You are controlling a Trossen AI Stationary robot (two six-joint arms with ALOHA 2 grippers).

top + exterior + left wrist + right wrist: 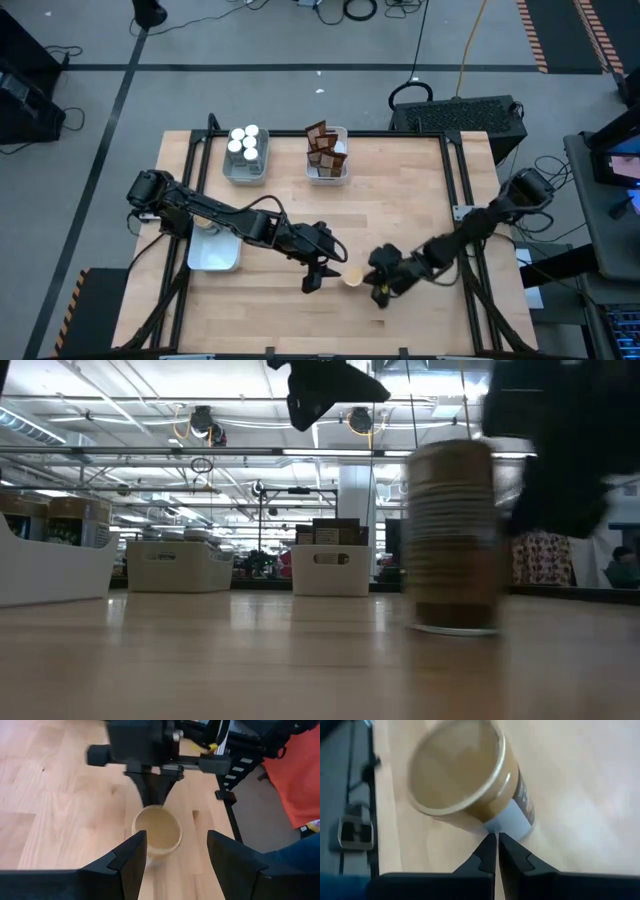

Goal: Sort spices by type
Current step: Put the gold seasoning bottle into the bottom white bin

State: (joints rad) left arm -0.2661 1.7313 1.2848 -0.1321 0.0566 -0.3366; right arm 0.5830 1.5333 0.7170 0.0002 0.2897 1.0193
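Near the front edge of the wooden bench (pixel 400 190), a single tan-topped spice jar (pixel 353 275) stood upright between the two grippers. The left gripper (pixel 318 275) hung just beside the jar on its left, its jaws apart and holding nothing; in the left wrist view the jar (pixel 156 831) sat beyond the gap between the two dark fingers (pixel 132 855), not yet between them. The right gripper (pixel 381 284) was just on the jar's other side, its jaws pressed together and empty, their tips close to the jar's wall near its base (pixel 470 780) in the right wrist view; whether they touched it could not be told. In the low view the jar (pixel 452 538) stood blurred on the bench surface, with a dark gripper part overhead.

Toward the back of the bench, a pale tray (pixel 245 170) held a cluster of white-topped jars (pixel 245 142), and beside it a second pale tray (pixel 328 172) held dark brown packets (pixel 324 148) standing on edge. A third pale tray (pixel 212 252) sat near the left edge, under the left arm, well apart from the tan-topped jar.
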